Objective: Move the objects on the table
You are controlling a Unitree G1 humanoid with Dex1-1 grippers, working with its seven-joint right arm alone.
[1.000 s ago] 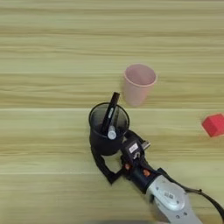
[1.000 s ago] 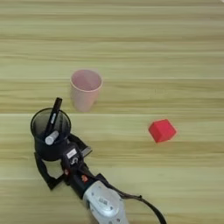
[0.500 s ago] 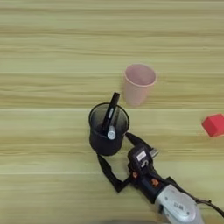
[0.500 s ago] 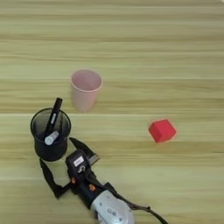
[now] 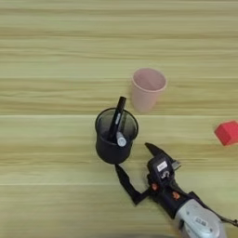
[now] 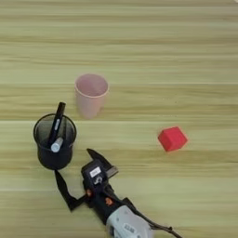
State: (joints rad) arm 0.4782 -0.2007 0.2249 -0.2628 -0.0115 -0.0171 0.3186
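Your tool [image 5: 137, 165], fingers spread wide and holding nothing, sits just right of pen cup [image 5: 115, 137] w/ marker [image 5: 117, 125]; pink cup [image 5: 147, 88] behind, red cube [image 6: 172, 138] well right.

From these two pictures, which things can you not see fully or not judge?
- Pen cup: its inside bottom and the marker's lower end are hidden by the mesh wall, in both views.
- Pink cup: its inside bottom is in shadow.
- Red cube: touches the right edge in the left eye view; whole in the right eye view.
- Tool: the forearm is cut off by the bottom edge.
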